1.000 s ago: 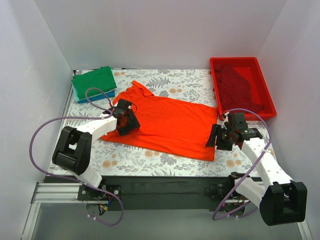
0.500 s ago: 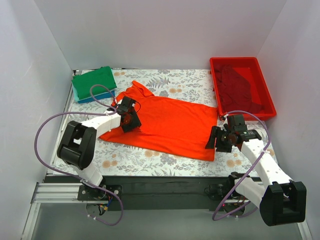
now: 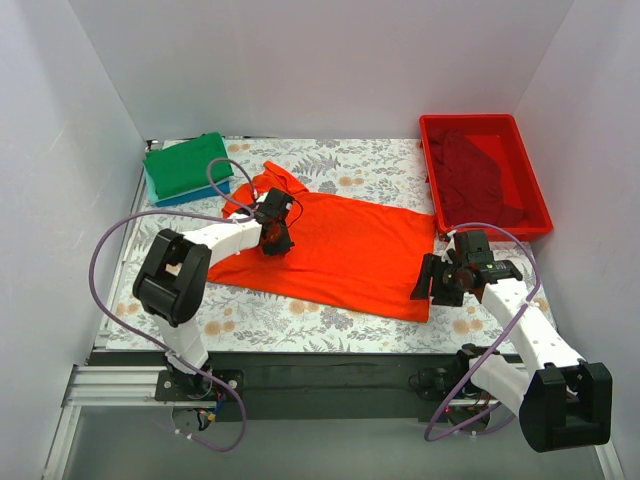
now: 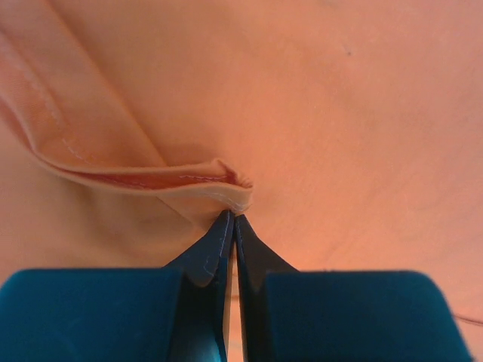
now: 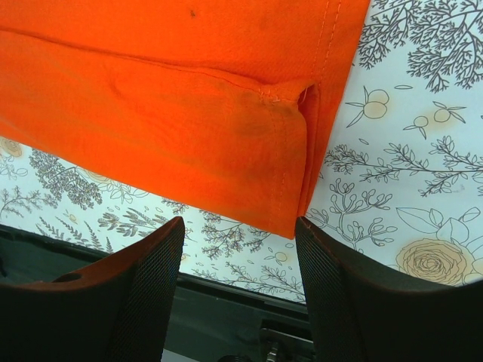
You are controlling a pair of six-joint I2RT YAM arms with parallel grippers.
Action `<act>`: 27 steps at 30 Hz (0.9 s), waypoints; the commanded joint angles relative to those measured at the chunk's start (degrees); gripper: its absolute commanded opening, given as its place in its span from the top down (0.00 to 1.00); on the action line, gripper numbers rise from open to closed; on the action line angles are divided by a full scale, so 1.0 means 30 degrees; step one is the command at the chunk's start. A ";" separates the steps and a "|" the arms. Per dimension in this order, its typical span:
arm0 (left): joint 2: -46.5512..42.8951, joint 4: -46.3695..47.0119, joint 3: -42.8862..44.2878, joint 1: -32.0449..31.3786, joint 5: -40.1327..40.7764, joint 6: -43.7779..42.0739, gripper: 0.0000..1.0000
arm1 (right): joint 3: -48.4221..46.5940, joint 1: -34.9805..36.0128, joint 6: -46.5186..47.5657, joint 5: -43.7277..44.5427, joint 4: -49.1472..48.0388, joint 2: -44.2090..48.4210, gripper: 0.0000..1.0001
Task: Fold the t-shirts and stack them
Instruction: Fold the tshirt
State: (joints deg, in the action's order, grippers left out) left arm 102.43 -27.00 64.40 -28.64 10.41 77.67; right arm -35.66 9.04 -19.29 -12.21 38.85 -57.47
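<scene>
The orange shirt (image 3: pixel 350 250) lies flat mid-frame on the desk (image 3: pixel 300 318); the left hand (image 4: pixel 232 219) pinches its hemmed edge, probably to fold it over, while the right hand (image 5: pixel 235 226) waits spread above its lower-right corner.

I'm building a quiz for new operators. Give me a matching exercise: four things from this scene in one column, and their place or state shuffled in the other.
1. orange-red t-shirt
2. green t-shirt
3. dark red t-shirt
4. right gripper

A. inside the red bin
B. open, at a shirt's hem corner
C. folded, far left, on a blue t-shirt
D. spread out flat

Pairs: 1-D, 2-C, 3-A, 4-B
</scene>
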 commanded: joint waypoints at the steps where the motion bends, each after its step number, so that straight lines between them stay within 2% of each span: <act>1: 0.0278 -0.0519 0.1059 -0.0266 0.0659 -0.0898 1.00 | 0.0080 0.0064 0.0218 -0.0355 -0.0265 0.0086 0.33; 21: 0.3091 -0.2187 0.3726 -0.2463 0.2474 -0.3214 0.97 | 0.0051 0.0064 0.0218 -0.0326 -0.0323 -0.0120 0.33; 25: 0.3034 -0.2774 0.3962 -0.2522 0.3410 -0.2892 0.80 | -0.0153 0.0064 0.0248 -0.0005 -0.0411 -0.0324 0.30; 26: 0.2947 -0.2892 0.3992 -0.2522 0.3645 -0.2804 0.68 | -0.0299 0.0064 0.0306 0.0142 -0.0469 -0.0499 0.30; 27: 0.2888 -0.3009 0.4050 -0.2551 0.3967 -0.2775 0.61 | -0.0446 0.0064 0.0365 0.0288 -0.0499 -0.0588 0.30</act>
State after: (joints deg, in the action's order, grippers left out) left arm 111.33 -33.34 75.07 -35.99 18.17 68.77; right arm -35.68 9.04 -19.25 -12.10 38.76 -58.35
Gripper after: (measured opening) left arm 0.333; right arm 0.700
